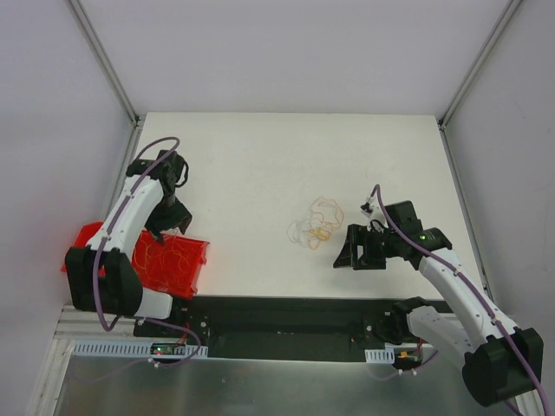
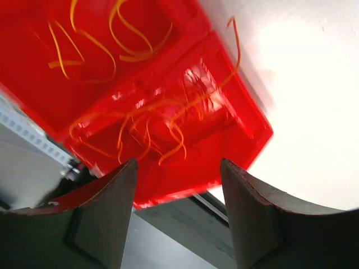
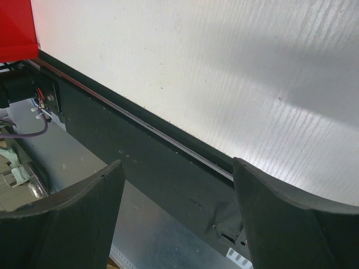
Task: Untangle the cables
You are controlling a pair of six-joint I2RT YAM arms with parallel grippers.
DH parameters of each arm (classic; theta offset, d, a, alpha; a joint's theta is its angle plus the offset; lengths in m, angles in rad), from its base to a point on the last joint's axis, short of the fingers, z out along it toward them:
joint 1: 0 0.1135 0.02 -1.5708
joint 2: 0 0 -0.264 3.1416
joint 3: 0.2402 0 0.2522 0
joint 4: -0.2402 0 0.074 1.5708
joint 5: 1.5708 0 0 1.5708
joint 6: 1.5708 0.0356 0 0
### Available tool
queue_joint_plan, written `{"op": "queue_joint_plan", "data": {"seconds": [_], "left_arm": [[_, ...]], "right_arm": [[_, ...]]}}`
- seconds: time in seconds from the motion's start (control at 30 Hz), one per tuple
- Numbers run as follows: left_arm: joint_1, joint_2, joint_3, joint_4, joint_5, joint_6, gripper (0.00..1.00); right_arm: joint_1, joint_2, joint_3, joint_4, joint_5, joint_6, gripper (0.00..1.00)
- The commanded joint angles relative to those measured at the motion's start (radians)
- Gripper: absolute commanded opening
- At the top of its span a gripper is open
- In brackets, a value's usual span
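Drop-off, seemingly: left claw point(image 2: 178, 168) apart, empty, bin point(image 2: 247, 140) of cables point(image 2: 137, 56) beneath. Right claw point(image 3: 178, 168) apart; tangle point(image 1: 314, 223) near, needing single-strand pinch.

The plastic bin point(image 2: 233, 147) looks glossy, the table point(image 1: 260, 156) matt

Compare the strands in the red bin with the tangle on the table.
The bin strands lie inside the red bin; the tangle sits on the white table. The bin strands look all orange-yellow; the tangle mixes orange and whitish loops. Both are thin, curled wires.
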Motion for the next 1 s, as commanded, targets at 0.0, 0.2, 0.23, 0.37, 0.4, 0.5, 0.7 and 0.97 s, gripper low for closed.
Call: {"op": "queue_joint_plan", "data": {"seconds": [0.0,0.2,0.23,0.37,0.4,0.5,0.7,0.97], "left_arm": [[0.006,0.193,0.081,0.034,-0.208,0.242,0.56],[0.005,0.314,0.152,0.088,-0.223,0.346,0.45],[0.005,0.325,0.155,0.093,-0.214,0.351,0.44],[-0.005,0.370,0.146,0.106,-0.189,0.357,0.42],[-0.009,0.380,0.143,0.109,-0.180,0.356,0.43],[-0.031,0.403,0.120,0.117,-0.160,0.357,0.44],[-0.052,0.410,0.074,0.139,-0.152,0.351,0.36],[-0.060,0.235,0.026,0.047,-0.244,0.227,0.00]], "right_arm": [[-0.010,-0.017,-0.006,0.010,0.005,0.001,0.79],[-0.009,-0.016,0.001,0.007,0.006,0.001,0.79],[-0.010,-0.016,-0.001,0.007,0.006,0.001,0.79],[-0.010,-0.011,0.002,0.006,0.006,-0.003,0.79],[-0.009,-0.010,0.004,0.007,0.006,-0.004,0.79],[-0.009,-0.010,0.002,0.010,0.006,-0.006,0.79],[-0.009,-0.003,-0.001,0.010,0.003,-0.006,0.79],[-0.009,0.000,-0.001,0.010,0.002,-0.009,0.79]]}}
